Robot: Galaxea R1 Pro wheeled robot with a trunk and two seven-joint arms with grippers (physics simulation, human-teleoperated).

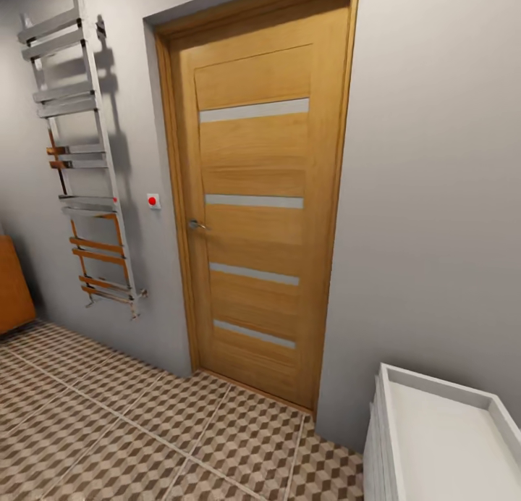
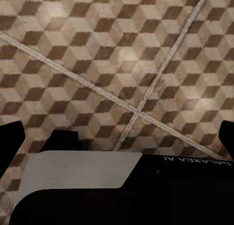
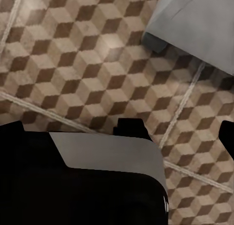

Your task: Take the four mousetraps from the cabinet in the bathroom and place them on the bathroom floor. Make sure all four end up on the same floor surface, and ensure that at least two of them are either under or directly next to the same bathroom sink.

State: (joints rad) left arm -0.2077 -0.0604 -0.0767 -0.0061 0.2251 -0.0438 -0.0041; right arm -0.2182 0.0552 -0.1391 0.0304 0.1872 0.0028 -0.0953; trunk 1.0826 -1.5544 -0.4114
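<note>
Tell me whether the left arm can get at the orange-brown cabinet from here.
Probably not yet. The cabinet sits at the far left edge by the wall, across open bathroom floor, while the left pincer points down at bare tiles.

Brightness: the head view was evenly and moderately lit, with no lamp in sight.
Shadows: the towel rail (image 1: pixel 79 153) cast a soft shadow on the grey wall (image 1: pixel 427 197) to its right; the door (image 1: pixel 253 197) recess was dim along its top edge.
Glare: pale sheen patches lay on the bathroom floor (image 2: pixel 126 54) in both wrist views.
Sharpness: all pictures were slightly soft, the tile pattern smeared.
Distortion: the door frame and rail leaned, wide-angle style.
Dark areas: black robot parts in the wrist views showed no detail.
</note>
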